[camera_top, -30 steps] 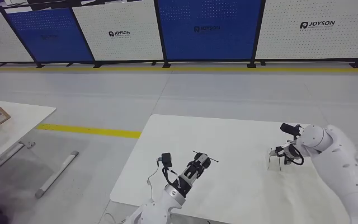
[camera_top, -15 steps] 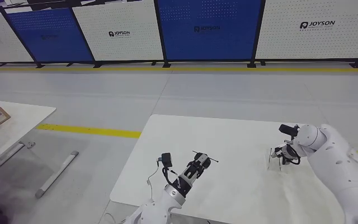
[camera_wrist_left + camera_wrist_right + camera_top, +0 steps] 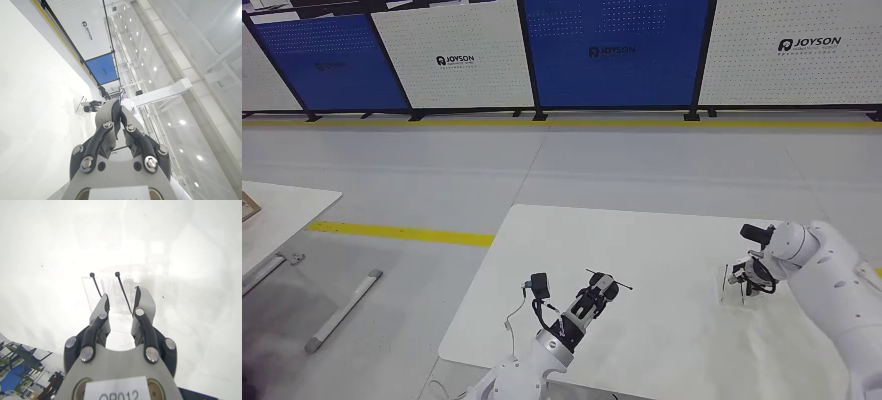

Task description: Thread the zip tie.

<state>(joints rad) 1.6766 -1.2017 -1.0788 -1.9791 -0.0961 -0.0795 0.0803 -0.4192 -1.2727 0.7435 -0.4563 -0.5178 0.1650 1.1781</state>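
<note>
Near the right gripper (image 3: 121, 291) stand two slim black zip ties (image 3: 121, 283).

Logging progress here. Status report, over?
Left gripper shut on thin black zip tie. Right gripper open at clear plastic stand holding two more black zip ties. No obstruction seen.

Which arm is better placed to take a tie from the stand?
Right. The right gripper is open at the stand, a tie between its fingers; the left gripper, far off, holds another tie.
</note>
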